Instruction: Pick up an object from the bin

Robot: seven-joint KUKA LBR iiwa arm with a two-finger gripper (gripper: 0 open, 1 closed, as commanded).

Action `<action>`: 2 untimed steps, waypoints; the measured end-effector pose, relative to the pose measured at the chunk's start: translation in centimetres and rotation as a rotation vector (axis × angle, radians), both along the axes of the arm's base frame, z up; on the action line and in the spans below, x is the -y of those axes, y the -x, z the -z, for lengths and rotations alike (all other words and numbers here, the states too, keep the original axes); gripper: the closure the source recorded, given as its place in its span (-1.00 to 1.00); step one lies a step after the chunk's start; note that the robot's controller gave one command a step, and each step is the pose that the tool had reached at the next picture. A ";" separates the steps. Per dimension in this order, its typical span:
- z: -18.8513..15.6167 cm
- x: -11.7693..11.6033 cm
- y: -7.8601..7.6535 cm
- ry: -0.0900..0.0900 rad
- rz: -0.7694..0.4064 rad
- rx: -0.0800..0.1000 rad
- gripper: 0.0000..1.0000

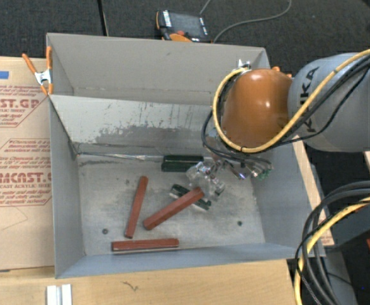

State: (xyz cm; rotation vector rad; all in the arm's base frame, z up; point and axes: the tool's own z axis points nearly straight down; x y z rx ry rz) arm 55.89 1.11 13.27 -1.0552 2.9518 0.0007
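The end effector is set over the upper end of the middle brown stick, its state not discernible; a square crosswise grip is advised.

The arm reaches in from the right, bent downward at the wrist. Its orange wrist cover is ringed by yellow and black cables. Beneath the cover, the gripper points down and slightly leftward.
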 end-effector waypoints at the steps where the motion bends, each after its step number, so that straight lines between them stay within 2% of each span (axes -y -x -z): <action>1: -19.3 1.0 -1.5 0.002 -0.009 0.007 1.00; 2: -8.0 -2.9 1.4 -0.001 -0.063 -0.013 1.00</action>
